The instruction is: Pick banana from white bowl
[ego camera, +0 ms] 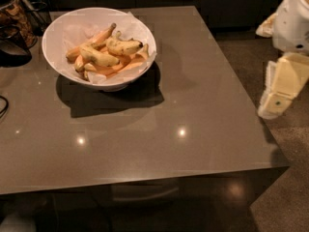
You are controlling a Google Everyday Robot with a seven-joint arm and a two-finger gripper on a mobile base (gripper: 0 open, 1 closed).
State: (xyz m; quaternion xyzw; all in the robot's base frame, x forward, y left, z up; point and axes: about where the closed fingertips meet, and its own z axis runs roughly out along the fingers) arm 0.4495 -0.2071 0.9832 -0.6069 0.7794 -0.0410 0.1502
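The white bowl point(57, 57) stands on the far left of the grey table, lined with crinkled white paper and holding several bananas. The banana point(123, 46), short, plump and pale yellow with dark ends, lies on top at the right side of the pile. A slimmer curved yellow banana point(99, 57) lies next to it, over long orange-toned ones point(99, 36). My gripper point(281, 87), cream-coloured, hangs off the table's right edge over the floor, far from the bowl and holding nothing.
The grey table point(183, 100) has its right edge just left of the gripper and its front edge near the bottom. Dark kitchen items point(12, 30) and a cable point(3, 105) sit at the table's left side. Speckled floor point(289, 192) lies to the right.
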